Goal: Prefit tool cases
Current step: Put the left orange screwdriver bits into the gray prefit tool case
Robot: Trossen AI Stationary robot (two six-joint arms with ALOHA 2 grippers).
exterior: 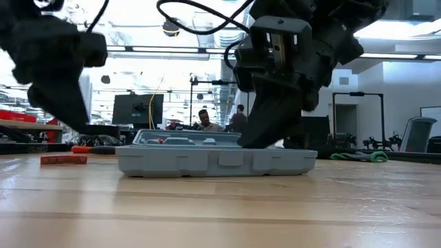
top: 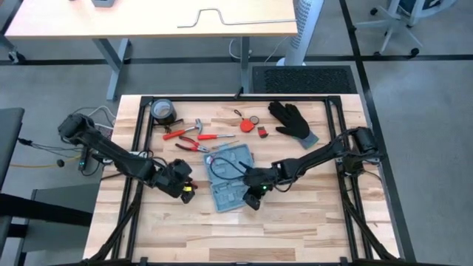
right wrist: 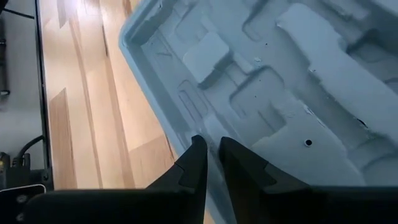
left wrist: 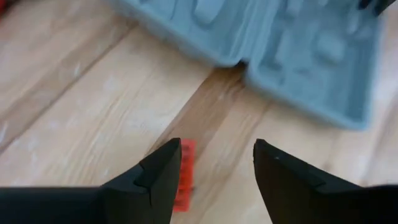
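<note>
The blue-grey tool case lies open and flat on the wooden table, its moulded recesses facing up. It also shows in the low view. My right gripper is down at the near-right edge of the case's near half, shut on its rim. My left gripper stands open just left of the case, low over the bare wood. A small flat red piece lies on the table by one of its fingertips. My right gripper pinches the tool case's raised side rim, near a corner of the near half. One finger is outside the rim and the other is inside the tray. The fingers slant down from the table's right. The case rests flat on the table.
Beyond the case lie red-handled pliers, a red screwdriver and small red items. A dark tape roll is at the far left and a black glove at the far right. Bare wood lies along the near edge.
</note>
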